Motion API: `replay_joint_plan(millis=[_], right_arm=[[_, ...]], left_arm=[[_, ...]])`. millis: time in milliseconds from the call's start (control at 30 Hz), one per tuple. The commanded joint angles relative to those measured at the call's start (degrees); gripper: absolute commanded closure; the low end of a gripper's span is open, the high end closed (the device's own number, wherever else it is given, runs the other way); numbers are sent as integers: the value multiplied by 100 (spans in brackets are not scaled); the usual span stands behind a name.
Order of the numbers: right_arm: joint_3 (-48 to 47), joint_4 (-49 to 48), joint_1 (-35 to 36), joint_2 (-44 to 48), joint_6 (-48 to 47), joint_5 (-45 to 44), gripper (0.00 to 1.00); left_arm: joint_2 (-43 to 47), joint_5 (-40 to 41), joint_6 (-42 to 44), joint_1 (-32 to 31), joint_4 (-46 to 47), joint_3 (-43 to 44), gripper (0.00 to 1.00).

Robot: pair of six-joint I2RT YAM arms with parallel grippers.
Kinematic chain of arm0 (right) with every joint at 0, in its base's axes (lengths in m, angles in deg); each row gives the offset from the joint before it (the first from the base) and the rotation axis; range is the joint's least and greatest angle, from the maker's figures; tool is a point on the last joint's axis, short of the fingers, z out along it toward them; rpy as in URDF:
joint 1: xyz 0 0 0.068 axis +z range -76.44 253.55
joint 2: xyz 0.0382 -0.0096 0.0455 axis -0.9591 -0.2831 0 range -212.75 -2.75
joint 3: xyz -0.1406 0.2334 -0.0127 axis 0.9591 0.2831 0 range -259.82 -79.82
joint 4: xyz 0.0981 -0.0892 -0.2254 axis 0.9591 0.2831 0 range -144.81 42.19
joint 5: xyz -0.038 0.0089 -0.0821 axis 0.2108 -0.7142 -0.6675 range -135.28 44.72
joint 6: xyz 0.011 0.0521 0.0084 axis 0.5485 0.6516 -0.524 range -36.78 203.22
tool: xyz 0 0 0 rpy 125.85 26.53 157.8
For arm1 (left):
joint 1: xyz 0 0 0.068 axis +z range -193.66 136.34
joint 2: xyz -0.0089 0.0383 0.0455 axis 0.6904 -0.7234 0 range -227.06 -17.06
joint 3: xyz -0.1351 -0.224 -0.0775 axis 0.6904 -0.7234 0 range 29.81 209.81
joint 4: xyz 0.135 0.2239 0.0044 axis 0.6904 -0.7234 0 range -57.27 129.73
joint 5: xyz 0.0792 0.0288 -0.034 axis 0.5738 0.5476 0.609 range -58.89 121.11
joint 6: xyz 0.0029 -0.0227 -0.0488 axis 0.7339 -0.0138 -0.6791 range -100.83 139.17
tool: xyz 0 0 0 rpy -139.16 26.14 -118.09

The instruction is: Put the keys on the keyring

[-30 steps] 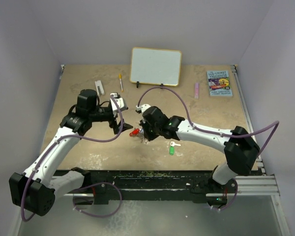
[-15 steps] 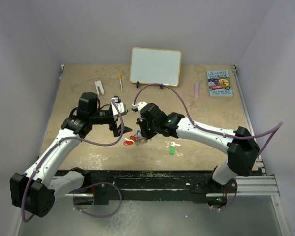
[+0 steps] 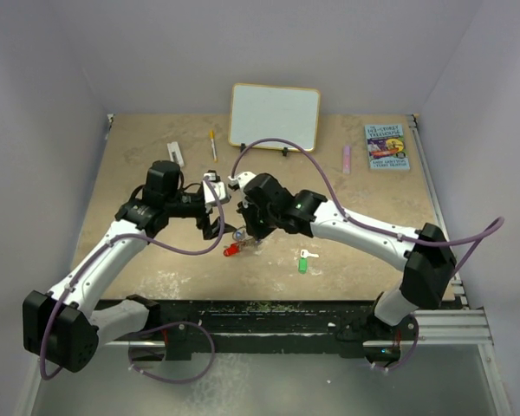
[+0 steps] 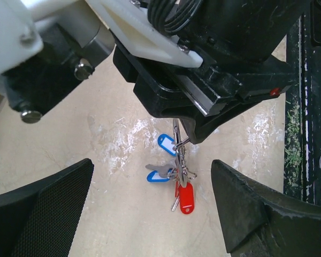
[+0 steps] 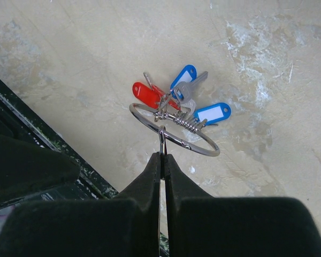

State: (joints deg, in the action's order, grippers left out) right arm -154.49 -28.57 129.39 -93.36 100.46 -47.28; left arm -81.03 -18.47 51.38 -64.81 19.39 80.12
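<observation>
The keyring [image 5: 172, 137] is a thin silver wire ring carrying keys with a red tag [image 5: 145, 93] and two blue tags. It hangs just above the table, with my right gripper [image 5: 163, 156] shut on a small loop on the wire. In the left wrist view the keyring [image 4: 177, 155] dangles edge-on from the right gripper's tips, the red tag [image 4: 186, 197] lowest. My left gripper [image 4: 152, 171] is open, its fingers [image 4: 246, 203] standing wide, short of the bunch, without touching it. A separate key with a green tag [image 3: 302, 265] lies on the table to the right.
A white framed board [image 3: 275, 116] stands at the back, with a yellow pen [image 3: 212, 143] and a white object [image 3: 176, 154] to its left. A pink item [image 3: 347, 158] and a book [image 3: 387, 146] lie at the back right. The table's black front rail [image 3: 269, 310] runs just below the keys.
The right gripper has carried the keyring slightly left and back. The left wrist has barely moved, its open fingers still short of the hanging keys.
</observation>
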Motion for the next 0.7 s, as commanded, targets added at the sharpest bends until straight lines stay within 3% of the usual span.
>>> replay_joint_plan(millis=[0,667], right_arm=[[-394,124,15,-58,-151,-55,100],[-750,274,15,-5,-157,42,100]], left_arm=[[-28,-320,192,-36,97,381,8],[-81,-472,227,-53,-51,501,8]])
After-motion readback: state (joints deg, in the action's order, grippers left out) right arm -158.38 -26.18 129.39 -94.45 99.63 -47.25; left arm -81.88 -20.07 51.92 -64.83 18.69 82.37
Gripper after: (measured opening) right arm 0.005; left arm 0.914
